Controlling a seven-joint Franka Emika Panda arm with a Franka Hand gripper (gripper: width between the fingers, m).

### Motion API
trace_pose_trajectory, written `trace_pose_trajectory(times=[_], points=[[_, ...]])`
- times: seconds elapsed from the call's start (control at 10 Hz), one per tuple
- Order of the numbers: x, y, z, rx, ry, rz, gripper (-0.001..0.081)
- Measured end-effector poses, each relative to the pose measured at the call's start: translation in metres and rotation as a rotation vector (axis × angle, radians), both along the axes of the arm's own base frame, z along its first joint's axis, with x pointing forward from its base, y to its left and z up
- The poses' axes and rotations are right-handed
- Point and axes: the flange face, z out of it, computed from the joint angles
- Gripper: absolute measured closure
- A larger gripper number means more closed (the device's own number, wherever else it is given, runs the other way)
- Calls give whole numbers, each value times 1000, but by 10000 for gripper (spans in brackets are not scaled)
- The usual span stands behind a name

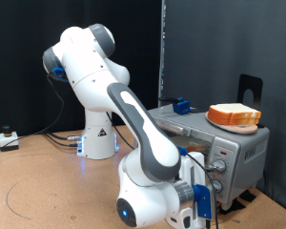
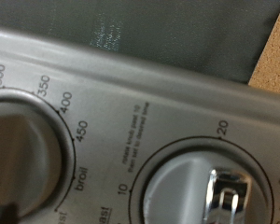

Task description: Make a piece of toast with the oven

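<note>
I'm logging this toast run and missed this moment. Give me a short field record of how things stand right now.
gripper: low at the oven's knob panel, close to the knobs; fingers hidden
oven: silver-grey, at the exterior view's right on the wooden table
knobs: wrist view looks closely at a temperature dial marked 300 to 450 and broil, and a timer knob marked 10 and 20
on top of oven: two stacked bread slices on a pale pink-beige plate
held: nothing visible between the fingers
</note>
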Motion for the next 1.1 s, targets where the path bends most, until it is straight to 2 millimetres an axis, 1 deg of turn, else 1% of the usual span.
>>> trace_pose_trajectory(times=[0.1,0.2,0.3,0.4,0.5,0.6,0.7,0.9,1.0,1.1], points=[[0,1,-1,-4,0,-2,183],[0,1,-2,-6,1,-5,183],[0,1,-2,-6,1,-6,384],[0,1,-3,-8,1,-7,518],[0,1,-6,-18,2,-17,518],[0,1,-8,-21,4,-21,700],[0,1,-8,-20,4,-21,713],[0,1,-8,-19,-3,-20,713],[0,1,-8,-12,-33,-18,713],[0,1,-7,7,-120,-14,713]])
